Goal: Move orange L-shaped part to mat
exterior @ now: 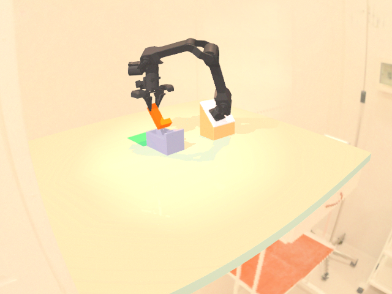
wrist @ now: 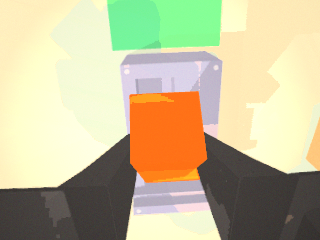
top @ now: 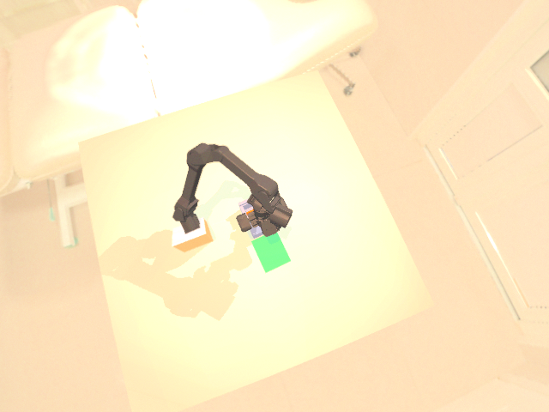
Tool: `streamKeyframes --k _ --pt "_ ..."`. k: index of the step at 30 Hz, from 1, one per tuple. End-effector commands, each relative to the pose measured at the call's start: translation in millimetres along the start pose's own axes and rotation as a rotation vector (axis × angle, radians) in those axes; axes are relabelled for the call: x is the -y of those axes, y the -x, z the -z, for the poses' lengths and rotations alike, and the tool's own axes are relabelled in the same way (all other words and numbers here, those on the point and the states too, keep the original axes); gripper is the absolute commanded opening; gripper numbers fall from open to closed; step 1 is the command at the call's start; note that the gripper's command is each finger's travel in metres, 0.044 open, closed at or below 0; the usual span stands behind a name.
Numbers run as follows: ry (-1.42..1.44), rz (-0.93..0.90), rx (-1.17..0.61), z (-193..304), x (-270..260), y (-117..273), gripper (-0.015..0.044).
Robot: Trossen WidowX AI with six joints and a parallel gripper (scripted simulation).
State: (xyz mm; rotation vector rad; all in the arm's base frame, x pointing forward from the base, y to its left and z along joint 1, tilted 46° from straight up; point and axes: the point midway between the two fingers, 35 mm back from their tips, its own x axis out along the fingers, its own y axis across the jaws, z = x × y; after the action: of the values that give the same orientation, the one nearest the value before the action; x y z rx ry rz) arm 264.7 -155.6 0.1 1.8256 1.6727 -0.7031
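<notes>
The orange L-shaped part [exterior: 155, 117] [wrist: 166, 132] hangs steeply tilted above the tray, its L-shaped end lowest, just over the tray's top in the exterior view. My gripper [exterior: 154, 106] [wrist: 164, 140] is shut on its upper end, one finger on each side. The grey tray [exterior: 174, 143] [wrist: 172, 58] looks pale violet and stands below, its pocket partly hidden by the part in the wrist view. The green mat [top: 271, 253] [exterior: 136, 138] [wrist: 190, 22] lies flat beside the tray. In the top view the gripper hides most of the part.
The arm's base sits on an orange block with a white sloped top [top: 191, 245] [exterior: 207, 126], to one side of the tray. The arm arches high from there to the tray. Shadows of the arm fall across the table [top: 310, 310] [exterior: 126, 190].
</notes>
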Motion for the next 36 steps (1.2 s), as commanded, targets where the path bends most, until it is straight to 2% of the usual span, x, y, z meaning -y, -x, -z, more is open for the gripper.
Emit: streamKeyframes --k 1,24,36 --pt "0.006 0.002 0.004 -19 2 0 0.0" --pt "0.008 0.001 0.011 -119 11 2 0.0" --pt "0.008 0.001 0.012 -124 12 -7 0.0"
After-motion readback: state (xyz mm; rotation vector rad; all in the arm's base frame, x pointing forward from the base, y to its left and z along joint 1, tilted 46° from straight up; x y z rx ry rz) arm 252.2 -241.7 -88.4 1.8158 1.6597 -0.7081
